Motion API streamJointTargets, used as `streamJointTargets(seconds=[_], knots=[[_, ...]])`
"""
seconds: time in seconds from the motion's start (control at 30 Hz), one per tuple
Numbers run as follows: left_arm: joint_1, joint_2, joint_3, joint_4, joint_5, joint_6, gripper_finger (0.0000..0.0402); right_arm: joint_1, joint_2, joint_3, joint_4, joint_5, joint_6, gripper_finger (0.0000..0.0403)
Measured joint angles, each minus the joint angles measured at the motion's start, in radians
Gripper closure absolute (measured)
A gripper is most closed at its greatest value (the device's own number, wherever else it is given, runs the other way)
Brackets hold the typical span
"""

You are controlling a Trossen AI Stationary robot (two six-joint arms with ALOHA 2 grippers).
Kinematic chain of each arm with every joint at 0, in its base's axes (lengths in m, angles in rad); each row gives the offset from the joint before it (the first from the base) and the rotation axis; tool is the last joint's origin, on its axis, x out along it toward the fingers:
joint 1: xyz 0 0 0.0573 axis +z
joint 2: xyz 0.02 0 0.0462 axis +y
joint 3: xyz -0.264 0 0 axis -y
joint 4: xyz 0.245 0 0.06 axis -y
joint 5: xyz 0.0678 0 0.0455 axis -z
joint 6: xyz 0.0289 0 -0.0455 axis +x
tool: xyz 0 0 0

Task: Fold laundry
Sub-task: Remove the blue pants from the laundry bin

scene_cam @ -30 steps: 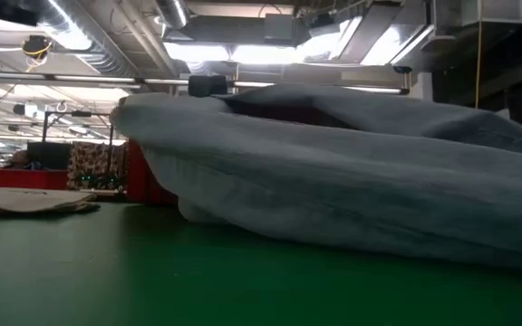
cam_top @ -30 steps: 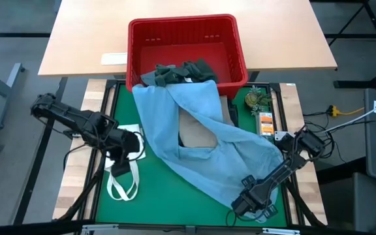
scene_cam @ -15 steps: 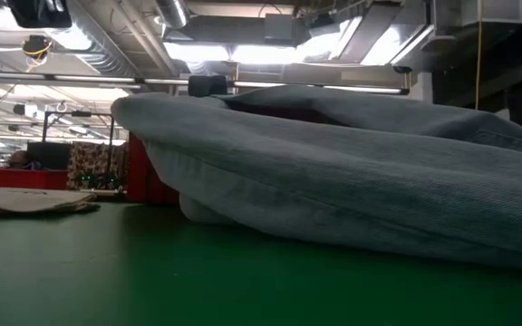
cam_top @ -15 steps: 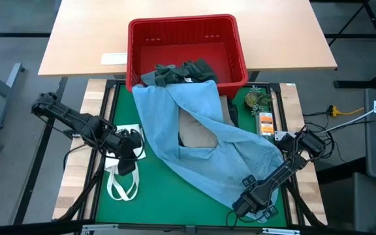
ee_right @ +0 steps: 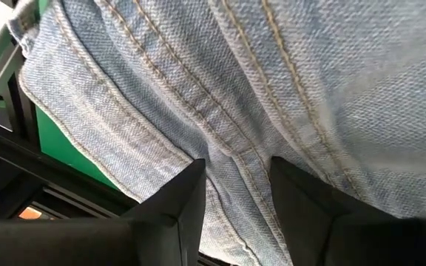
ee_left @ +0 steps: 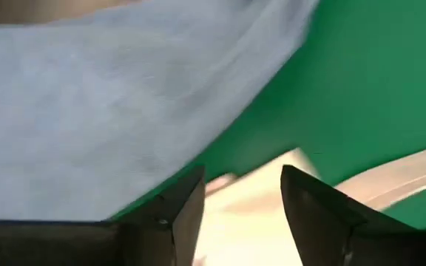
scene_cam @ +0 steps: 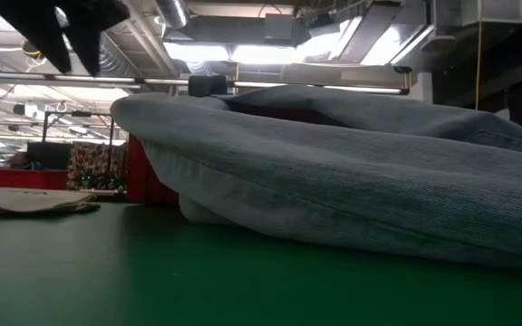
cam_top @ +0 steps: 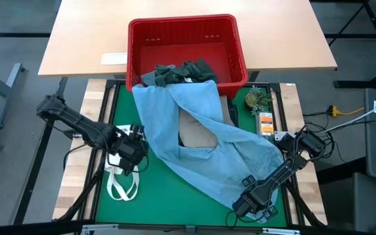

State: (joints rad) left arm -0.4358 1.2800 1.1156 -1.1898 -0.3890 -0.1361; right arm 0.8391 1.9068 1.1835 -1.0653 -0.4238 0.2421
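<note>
The light blue jeans (cam_top: 204, 140) are lying spread across the green mat (cam_top: 168, 202) at frame centre, their upper end hanging over the rim of the red basket (cam_top: 187, 49) at top centre. The left gripper (cam_top: 134, 149) is hovering w/ fingers spread above the white tote bag (cam_top: 124, 175) at left, just beside the jeans' edge, holding nothing. The right gripper (cam_top: 248, 201) at lower right is open over the jeans, holding nothing between its fingers (ee_right: 176, 203). A dark green-grey piece (cam_top: 181, 72) is sitting in the basket.

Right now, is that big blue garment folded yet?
No. The light blue garment lies spread in a loose loop across the green mat, one end draped over the red basket.
</note>
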Motion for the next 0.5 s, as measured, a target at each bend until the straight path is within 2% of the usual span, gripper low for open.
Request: streamJointTargets(seconds=[0.23,0.5], knots=[[0.002,0.057,0.000,-0.070,-0.215,0.152,0.0221,0.000,0.000,0.000,0.001,0.001,0.000,0.0253],[0.027,0.069,0.000,-0.150,-0.302,0.175,0.0221,-0.001,0.000,0.000,0.026,0.001,0.000,0.0253]])
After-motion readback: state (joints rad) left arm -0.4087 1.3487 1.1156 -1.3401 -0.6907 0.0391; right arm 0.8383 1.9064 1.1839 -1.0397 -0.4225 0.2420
